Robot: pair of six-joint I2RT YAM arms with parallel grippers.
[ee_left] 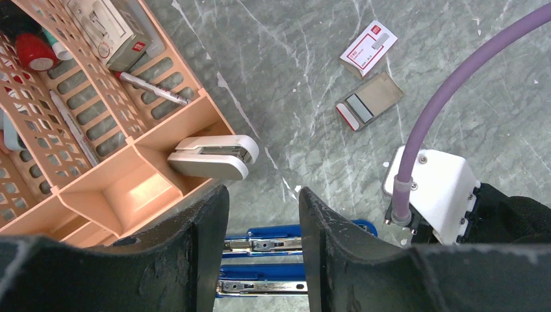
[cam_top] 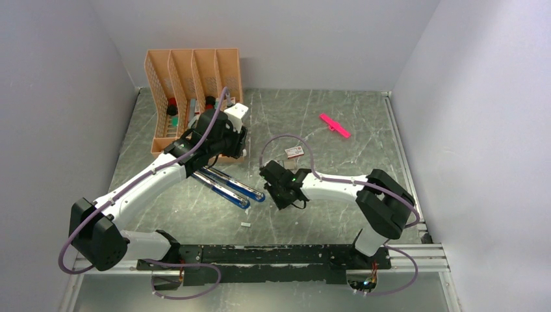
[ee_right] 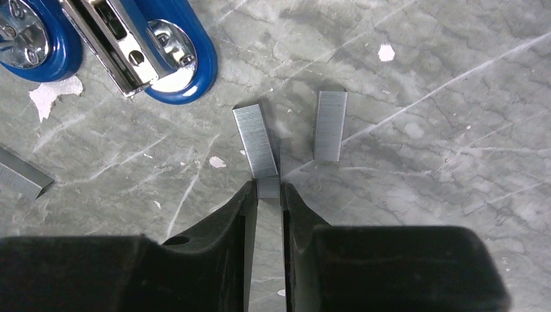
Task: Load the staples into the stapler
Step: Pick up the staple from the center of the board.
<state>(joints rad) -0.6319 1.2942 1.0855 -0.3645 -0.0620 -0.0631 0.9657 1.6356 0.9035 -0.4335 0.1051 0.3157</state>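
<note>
The blue stapler (cam_top: 230, 187) lies opened flat on the table, its two metal channels facing up (ee_left: 279, 260) and its rounded front ends (ee_right: 156, 45) near my right wrist. My left gripper (ee_left: 263, 195) stands open over the stapler's rear, the stapler showing across the gap between its fingers. One strip of staples (ee_right: 255, 140) has its near end pinched between the tips of my right gripper (ee_right: 268, 188), just right of the stapler. A second strip (ee_right: 330, 125) lies loose beside it, a third (ee_right: 23, 174) at the left edge.
The pink-and-white staples box (ee_left: 369, 47) and its tray (ee_left: 369, 101) lie behind my right arm. An orange desk organizer (cam_top: 188, 91) stands at the back left with a white stapler-like thing (ee_left: 211, 156) in one of its compartments. A pink stick (cam_top: 334, 125) lies at the back right.
</note>
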